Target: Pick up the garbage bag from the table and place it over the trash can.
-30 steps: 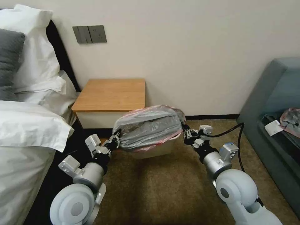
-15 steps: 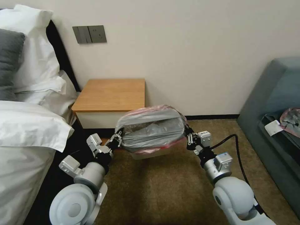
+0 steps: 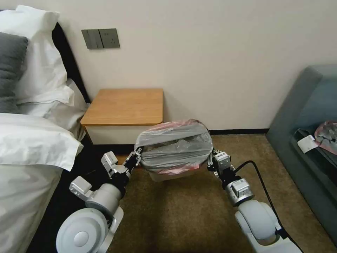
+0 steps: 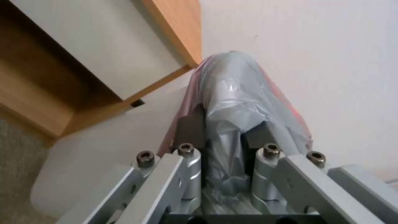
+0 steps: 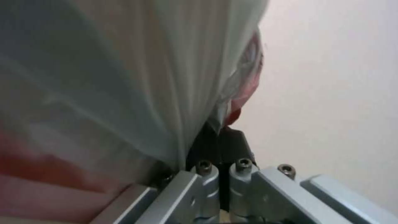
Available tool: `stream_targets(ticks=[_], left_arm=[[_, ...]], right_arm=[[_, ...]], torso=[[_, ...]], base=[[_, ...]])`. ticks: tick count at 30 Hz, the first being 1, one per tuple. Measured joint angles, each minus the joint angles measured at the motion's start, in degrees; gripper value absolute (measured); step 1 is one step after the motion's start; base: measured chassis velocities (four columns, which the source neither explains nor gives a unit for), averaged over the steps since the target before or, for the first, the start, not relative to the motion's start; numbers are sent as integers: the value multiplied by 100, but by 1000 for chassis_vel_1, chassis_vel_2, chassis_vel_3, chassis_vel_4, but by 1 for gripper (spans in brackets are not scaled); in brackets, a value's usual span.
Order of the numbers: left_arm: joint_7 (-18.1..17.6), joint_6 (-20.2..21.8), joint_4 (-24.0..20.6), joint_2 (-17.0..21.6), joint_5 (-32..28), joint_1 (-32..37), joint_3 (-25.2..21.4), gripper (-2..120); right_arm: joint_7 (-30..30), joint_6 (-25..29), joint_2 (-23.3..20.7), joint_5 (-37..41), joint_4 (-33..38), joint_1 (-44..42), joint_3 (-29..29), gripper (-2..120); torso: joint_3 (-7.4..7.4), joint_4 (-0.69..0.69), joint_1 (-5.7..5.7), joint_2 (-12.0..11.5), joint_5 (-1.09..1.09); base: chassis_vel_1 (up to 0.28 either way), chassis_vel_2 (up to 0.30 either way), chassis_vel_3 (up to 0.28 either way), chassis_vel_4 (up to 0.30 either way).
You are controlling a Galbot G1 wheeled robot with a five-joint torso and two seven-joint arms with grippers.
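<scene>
The grey garbage bag (image 3: 174,147) with its pink edge is stretched open over the beige trash can (image 3: 165,175), which is held up in the air in front of the wooden table (image 3: 124,106). My left gripper (image 3: 137,157) is shut on the bag's left edge, and the left wrist view shows grey plastic (image 4: 232,102) pinched between the fingers. My right gripper (image 3: 211,162) is shut on the bag's right edge; in its wrist view the plastic (image 5: 124,77) hangs beside the closed fingertips (image 5: 219,140). Most of the can is hidden under the bag.
A bed with white pillows (image 3: 31,140) fills the left side. A grey-blue sofa (image 3: 309,116) stands at the right with a smaller pink-edged plastic bundle (image 3: 326,131) on it. Brown carpet (image 3: 182,211) lies open in front of the can.
The right gripper has lowered its side of the stretched bag a little, while the left gripper has moved a little to the right at about the same height. The right arm has turned.
</scene>
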Motion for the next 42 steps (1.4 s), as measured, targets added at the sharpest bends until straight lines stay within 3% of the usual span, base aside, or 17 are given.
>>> stream_targets(ticks=[10, 20, 28, 41, 42], left_arm=[[-3, 26, 36, 26, -107, -57, -58, 13], [264, 173, 276, 199, 1027, -65, 11, 11], [302, 241, 65, 210, 613, -43, 7, 11], [299, 157, -33, 182, 98, 4, -50, 11], [311, 143, -13, 182, 100, -29, -71, 12]], right_arm=[[-391, 711, 22, -1364, -246, 58, 339, 0], [-233, 1006, 101, -2027, -98, 94, 591, 0], [-59, 1161, 100, -2291, -407, 212, 736, 0], [-130, 1184, 26, -2083, -652, 255, 711, 0], [-137, 1190, 14, -2086, -640, 219, 713, 6]], torso=[[0, 0, 0, 0, 0], [0, 0, 0, 0, 0], [0, 0, 0, 0, 0], [0, 0, 0, 0, 0], [0, 0, 0, 0, 0]], base=[[0, 0, 0, 0], [0, 0, 0, 0], [0, 0, 0, 0], [0, 0, 0, 0], [0, 0, 0, 0]])
